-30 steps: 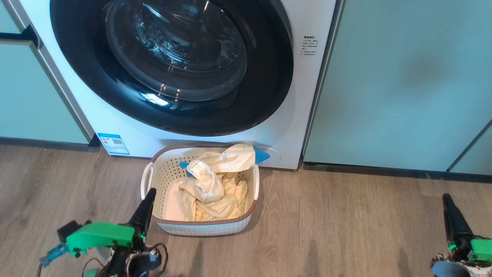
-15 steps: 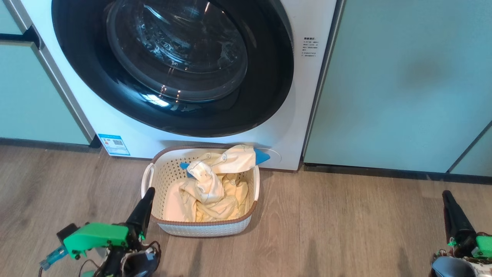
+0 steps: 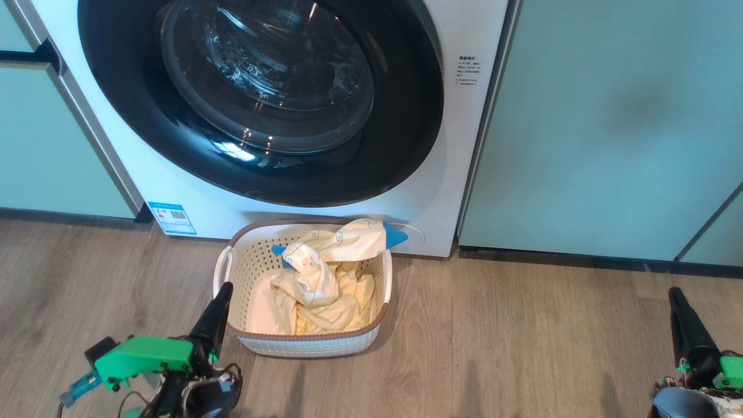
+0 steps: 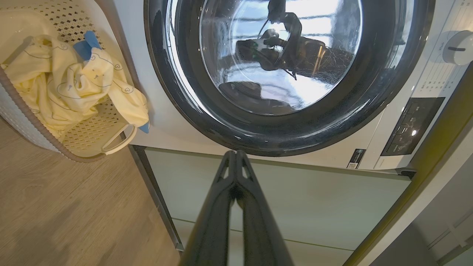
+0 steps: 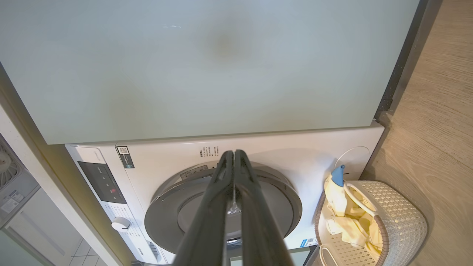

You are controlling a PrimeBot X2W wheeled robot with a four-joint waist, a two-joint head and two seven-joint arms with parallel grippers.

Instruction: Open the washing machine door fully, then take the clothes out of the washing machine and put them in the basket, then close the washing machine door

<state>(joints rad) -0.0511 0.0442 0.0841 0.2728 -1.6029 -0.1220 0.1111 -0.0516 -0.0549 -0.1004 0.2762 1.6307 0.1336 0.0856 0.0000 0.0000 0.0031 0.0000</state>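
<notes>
Both pressed together, empty: left tool (image 3: 224, 291), right tool (image 3: 674, 295). Pale yellow bear-print clothes (image 3: 325, 278) heaped in perforated basket (image 3: 307, 337).

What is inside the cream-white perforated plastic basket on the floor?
The cream-white perforated plastic basket holds crumpled pale yellow bear-print clothes, a blue part poking over its rim. The fabric covers most of the basket's floor, so anything underneath is hidden.

floor (image 3: 522, 348): grey-brown wood planks | cabinet panels (image 3: 609, 128): pale green
</notes>
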